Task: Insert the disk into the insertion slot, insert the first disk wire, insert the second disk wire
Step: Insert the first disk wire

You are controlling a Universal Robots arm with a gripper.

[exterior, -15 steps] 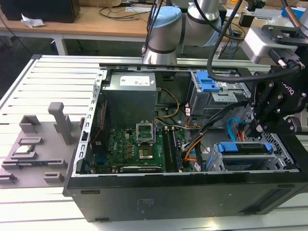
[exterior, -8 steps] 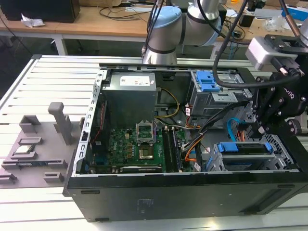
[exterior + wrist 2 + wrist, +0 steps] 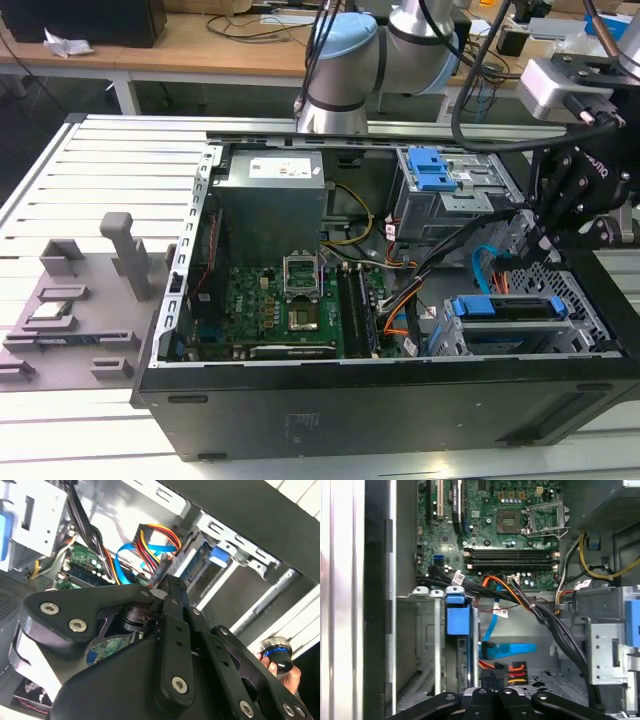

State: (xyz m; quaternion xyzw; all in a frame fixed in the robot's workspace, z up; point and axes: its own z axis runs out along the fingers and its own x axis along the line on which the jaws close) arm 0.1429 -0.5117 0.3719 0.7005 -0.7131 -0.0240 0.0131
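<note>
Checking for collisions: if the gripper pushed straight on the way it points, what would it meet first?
Probably the first disk wire, right ahead of the gripper, with the second disk wire just beyond; depth unclear.

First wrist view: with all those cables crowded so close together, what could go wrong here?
The first disk wire, just ahead of the end effector, lies close beside the second disk wire and might snag it. Its plug could also meet the disk askew and jam.
</note>
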